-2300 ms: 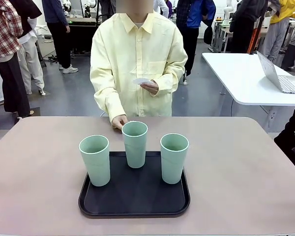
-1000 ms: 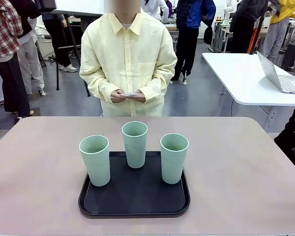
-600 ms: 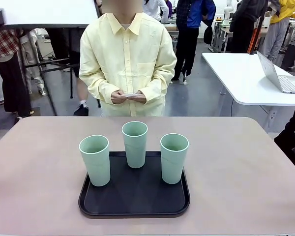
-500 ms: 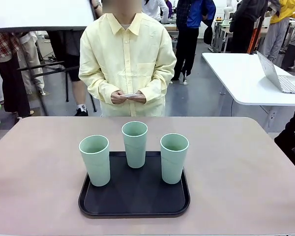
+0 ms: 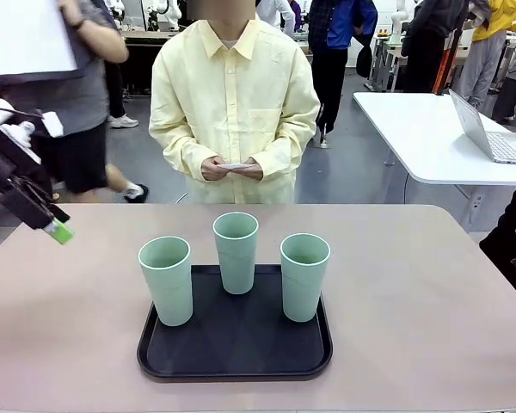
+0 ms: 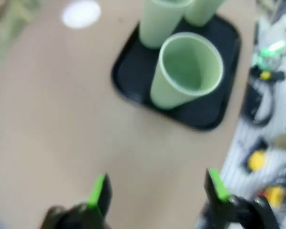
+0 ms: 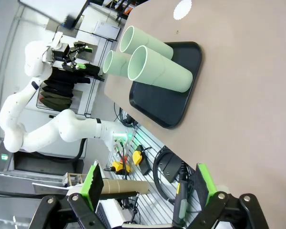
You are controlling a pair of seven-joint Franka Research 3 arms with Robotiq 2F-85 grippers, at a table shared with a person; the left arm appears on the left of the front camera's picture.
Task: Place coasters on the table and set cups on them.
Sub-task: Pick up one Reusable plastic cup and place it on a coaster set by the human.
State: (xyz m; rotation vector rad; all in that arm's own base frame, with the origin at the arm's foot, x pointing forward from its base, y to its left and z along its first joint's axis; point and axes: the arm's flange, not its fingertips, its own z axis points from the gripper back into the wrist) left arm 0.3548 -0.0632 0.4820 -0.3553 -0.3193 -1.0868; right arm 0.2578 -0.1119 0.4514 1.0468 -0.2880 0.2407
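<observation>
Left gripper (image 6: 157, 187), jaws spread wide, hovers over the table (image 5: 413, 301) beside three mint cups (image 5: 236, 252), all upright on one black tray (image 5: 241, 348); right gripper (image 7: 148, 183) gapes equally wide. Beyond, the person (image 5: 232, 95) holds white coasters (image 5: 233, 164) in both hands, count unclear.

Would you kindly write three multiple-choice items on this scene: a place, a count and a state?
1. Where do the cups stand? A. on the floor B. on the black tray C. on a shelf
2. How many cups are there? A. two B. three C. four
3. How is the left end effector? A. open and empty B. shut on a cup C. shut on a spoon
Answers: B, all bases sit inside the tray's rim; B, three green tumblers show; A, its fingers stand apart with nothing between.
</observation>
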